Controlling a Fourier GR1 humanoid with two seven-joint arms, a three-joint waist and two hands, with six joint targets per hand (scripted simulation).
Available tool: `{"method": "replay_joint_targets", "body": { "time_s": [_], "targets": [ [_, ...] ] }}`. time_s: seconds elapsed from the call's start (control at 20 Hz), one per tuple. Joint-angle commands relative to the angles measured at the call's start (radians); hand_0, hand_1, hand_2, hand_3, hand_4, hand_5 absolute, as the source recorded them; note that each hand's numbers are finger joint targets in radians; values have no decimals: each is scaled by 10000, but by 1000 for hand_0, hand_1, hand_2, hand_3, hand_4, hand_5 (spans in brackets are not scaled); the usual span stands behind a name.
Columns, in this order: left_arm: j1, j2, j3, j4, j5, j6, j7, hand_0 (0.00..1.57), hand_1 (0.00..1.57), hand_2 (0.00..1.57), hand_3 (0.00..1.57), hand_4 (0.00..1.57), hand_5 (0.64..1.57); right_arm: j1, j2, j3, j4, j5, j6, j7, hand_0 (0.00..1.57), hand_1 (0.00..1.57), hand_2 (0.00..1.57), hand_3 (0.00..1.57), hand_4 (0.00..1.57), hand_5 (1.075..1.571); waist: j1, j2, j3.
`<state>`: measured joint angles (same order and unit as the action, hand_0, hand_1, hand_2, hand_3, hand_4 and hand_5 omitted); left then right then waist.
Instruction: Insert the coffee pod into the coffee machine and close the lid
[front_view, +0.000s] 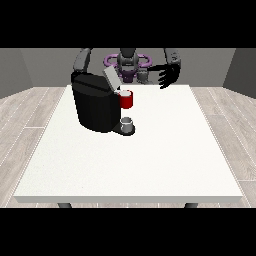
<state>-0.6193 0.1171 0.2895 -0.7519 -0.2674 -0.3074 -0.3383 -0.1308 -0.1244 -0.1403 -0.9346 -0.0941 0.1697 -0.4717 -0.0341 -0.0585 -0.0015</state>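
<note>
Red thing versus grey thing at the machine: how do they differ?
The red thing sits high, at the coffee machine's top front beside the raised lid; the grey thing sits low on the base. The red one looks larger, the grey one smaller. Both are roughly cylindrical and at the machine's front.

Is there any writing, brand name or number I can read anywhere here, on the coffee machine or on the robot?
None: no word, brand, number or sign can be read.
Coffee machine: plain black, no label shows.
Red thing at the machine: unmarked.
Table: plain white.
</note>
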Motion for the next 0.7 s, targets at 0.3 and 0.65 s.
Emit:
{"method": "replay_joint_targets", "body": {
  "time_s": [0.3,0.65],
  "targets": [
    [3757,73,346,449,603,-862,-840,0,0,0,0,259,1571,1171,1155,2117,-2765,1245,-761,1530,0,0,0,0,183,1571,-132,-3018,-2],
    [4498,-45,216,-73,708,-693,-615,0,0,0,0,317,1571,1232,1237,3331,-5340,1584,-1313,2672,0,0,0,0,165,1571,-278,-3180,11]
  ]
}}
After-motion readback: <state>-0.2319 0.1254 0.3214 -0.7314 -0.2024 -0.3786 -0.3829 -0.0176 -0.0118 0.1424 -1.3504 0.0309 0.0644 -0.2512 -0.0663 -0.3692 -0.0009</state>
